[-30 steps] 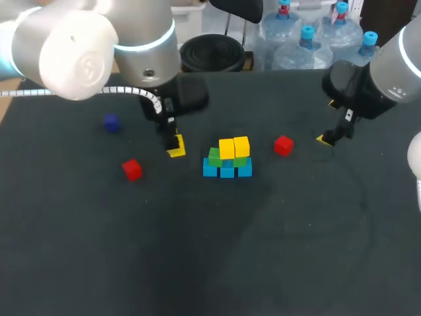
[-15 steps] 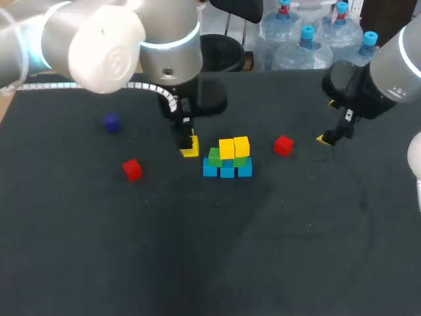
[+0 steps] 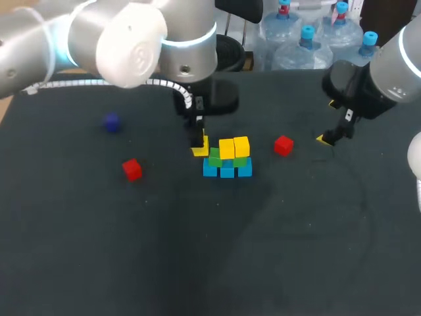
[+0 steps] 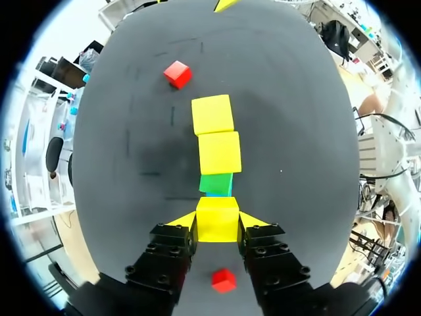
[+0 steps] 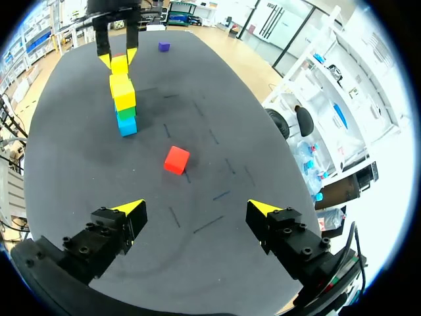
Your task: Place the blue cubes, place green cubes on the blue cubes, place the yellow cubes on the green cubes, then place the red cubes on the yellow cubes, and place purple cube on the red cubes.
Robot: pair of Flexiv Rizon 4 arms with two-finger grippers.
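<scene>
A small stack stands mid-table: blue cubes [image 3: 227,171] at the base, green cubes [image 3: 215,157] on them, two yellow cubes [image 3: 234,147] on top. My left gripper [image 3: 199,146] hangs just left of the stack, shut on a third yellow cube [image 4: 217,219], with the green cube [image 4: 216,184] and the stacked yellow cubes [image 4: 220,152] directly ahead of it. One red cube [image 3: 132,169] lies at the left, another red cube [image 3: 283,145] right of the stack. The purple cube [image 3: 112,122] sits far left. My right gripper [image 5: 197,210] stands open and empty at the back right.
The dark table [image 3: 276,250] has bare room across its whole front half. In the right wrist view the nearer red cube [image 5: 176,160] lies ahead of the open fingers, the stack [image 5: 123,99] beyond it.
My left arm has carried the yellow cube to the right, from well left of the stack to right beside it. The right arm and the loose cubes have not moved.
</scene>
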